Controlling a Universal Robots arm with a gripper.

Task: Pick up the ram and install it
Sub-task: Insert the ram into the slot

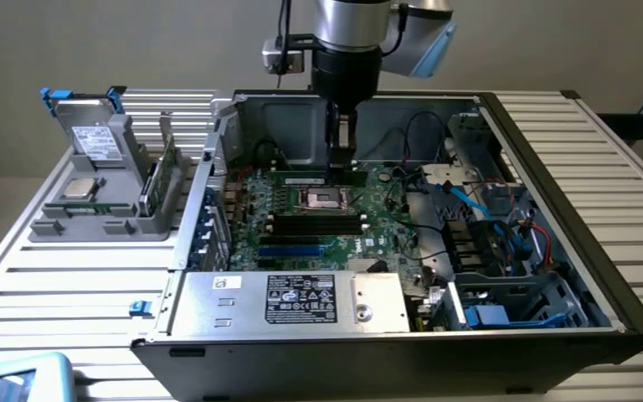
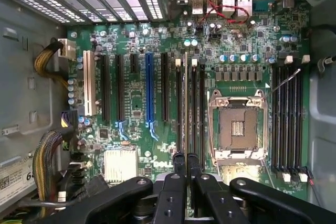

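- Your gripper [image 1: 342, 167] [image 2: 186, 162] hangs straight down inside the open computer case [image 1: 545, 167], low over the motherboard [image 1: 394, 209] [image 2: 131, 93].
- Its fingers [image 2: 180, 167] are drawn close together and clamped on one end of the ram [image 1: 299, 177] [image 2: 185, 103].
- The ram stands on its long edge and reaches out sideways from the fingertips, toward the exterior view's left.
- In the wrist view you see it edge-on, a thin pale line running away from the fingertips. It is lined up with the black slots [image 2: 195, 108] that sit right beside it.
- You cannot tell whether the ram is pressed down into a slot or held just above one.
- The open processor socket [image 1: 324, 198] [image 2: 237, 127] lies just beside the ram, close to the fingertips.
- A second bank of black slots [image 1: 316, 222] [image 2: 286, 119] lies on the far side of that socket from the gripper.
- Well away from the gripper, outside the case at the exterior view's left, stands a grey holder [image 1: 98, 222]. It carries a drive box [image 1: 98, 142] with blue tabs, a silver processor chip [image 1: 79, 188] and another green board [image 1: 160, 182] standing on edge.
- A silver labelled box [image 1: 288, 297] lies along the case's near side, well clear of the gripper.
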